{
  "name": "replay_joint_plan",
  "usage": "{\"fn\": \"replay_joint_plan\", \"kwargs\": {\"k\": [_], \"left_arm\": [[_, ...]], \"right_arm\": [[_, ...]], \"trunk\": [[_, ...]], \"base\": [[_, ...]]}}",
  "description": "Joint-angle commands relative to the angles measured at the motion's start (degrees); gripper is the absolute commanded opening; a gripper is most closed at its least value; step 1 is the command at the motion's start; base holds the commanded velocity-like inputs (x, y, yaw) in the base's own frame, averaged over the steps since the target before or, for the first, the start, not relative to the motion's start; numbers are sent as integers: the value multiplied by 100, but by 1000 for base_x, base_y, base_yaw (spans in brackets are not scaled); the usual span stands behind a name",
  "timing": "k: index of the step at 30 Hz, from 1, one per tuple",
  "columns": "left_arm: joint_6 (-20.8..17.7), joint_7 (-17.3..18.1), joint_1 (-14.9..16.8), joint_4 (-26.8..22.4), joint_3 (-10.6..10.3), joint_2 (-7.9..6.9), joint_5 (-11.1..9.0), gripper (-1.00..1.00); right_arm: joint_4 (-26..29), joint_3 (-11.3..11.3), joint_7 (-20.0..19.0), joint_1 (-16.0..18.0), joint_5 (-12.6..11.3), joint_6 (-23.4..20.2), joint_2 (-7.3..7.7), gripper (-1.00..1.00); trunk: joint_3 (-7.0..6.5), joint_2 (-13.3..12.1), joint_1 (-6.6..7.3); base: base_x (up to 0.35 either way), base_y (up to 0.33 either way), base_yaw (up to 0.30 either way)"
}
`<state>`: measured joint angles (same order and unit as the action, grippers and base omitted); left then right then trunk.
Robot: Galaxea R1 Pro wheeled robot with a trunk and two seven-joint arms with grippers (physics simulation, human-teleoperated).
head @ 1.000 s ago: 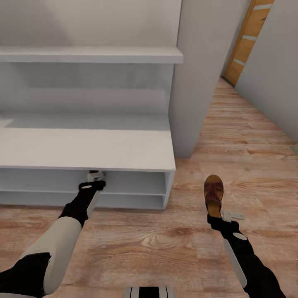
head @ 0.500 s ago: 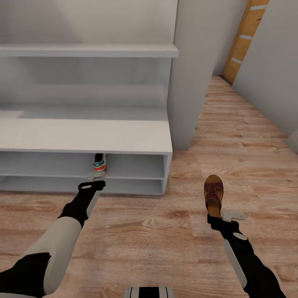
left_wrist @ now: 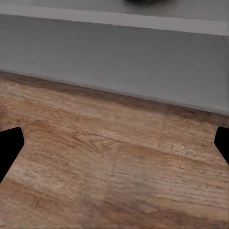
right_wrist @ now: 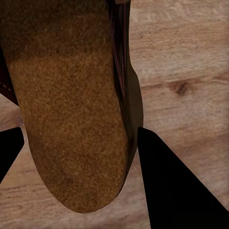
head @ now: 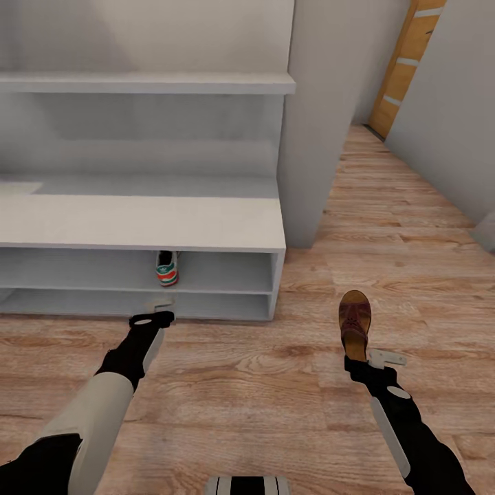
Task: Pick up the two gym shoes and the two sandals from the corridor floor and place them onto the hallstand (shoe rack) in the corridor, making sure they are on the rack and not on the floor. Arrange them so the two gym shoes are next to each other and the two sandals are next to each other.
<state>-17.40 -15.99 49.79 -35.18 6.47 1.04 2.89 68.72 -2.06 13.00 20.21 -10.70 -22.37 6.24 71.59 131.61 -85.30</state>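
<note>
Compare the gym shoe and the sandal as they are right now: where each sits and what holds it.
The gym shoe rests on the hallstand's upper open shelf, free of any pincer; the sandal is over the corridor floor, clamped at its heel end by the right pincer. The gym shoe is white with green and red-orange; the sandal is reddish-brown with a tan footbed. Both point away from the robot.

This is the entrance corridor of a home, rendered in a simulator. Light wood-plank flooring [head: 385, 227] runs between plain grey walls [head: 440, 117] toward an orange-brown wooden door [head: 405, 69] at the far end. A pale grey shoe rack [head: 137, 223] stands against the wall (low bench, open shelves below, a wall shelf above), with a sneaker [head: 166, 267] on its upper shoe shelf.
</note>
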Motion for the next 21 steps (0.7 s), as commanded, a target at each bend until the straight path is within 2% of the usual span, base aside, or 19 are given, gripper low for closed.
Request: {"fn": "replay_joint_plan", "kwargs": {"k": [1,3,6,9,14,15,16,17,20,21], "left_arm": [[0,5,-87,-11,1,0,-2,100],[0,20,-252,-26,2,-2,-7,100],[0,38,-678,-64,22,-6,-14,100],[-2,46,-928,-156,32,-7,-15,100],[-6,261,-1369,-551,174,-11,-43,100],[-5,397,-1491,-703,244,-13,-50,100],[-6,895,-1784,-1124,563,-15,-57,100],[-7,1118,-1869,-1286,729,-16,-56,100],[-8,1505,-1967,-1568,1036,-16,-54,100],[-9,1775,-2017,-1886,1301,-16,-52,100]], "right_arm": [[0,1,0,0,-16,4,0,-100],[0,3,0,0,-15,4,-2,-100],[1,4,0,0,-12,4,-6,-100],[1,4,2,0,-11,4,-6,-100],[16,4,3,0,-11,4,-8,-100],[20,7,2,0,-11,4,-9,-100],[25,5,6,0,-11,4,-9,-100],[26,5,7,0,-11,4,-9,-100],[27,3,14,0,-11,4,-9,-100],[27,0,17,0,-11,4,-8,-100]], "trunk": [[0,0,0],[0,0,0],[0,0,0],[0,0,0],[0,0,0],[0,0,0],[0,0,0],[0,0,0],[0,0,0],[0,0,0]], "base": [[-1,0,0],[0,0,0],[0,0,0],[-2,2,0],[-122,128,0],[-197,210,0],[-206,250,0],[-194,267,0],[-182,281,0],[-168,298,0]]}}
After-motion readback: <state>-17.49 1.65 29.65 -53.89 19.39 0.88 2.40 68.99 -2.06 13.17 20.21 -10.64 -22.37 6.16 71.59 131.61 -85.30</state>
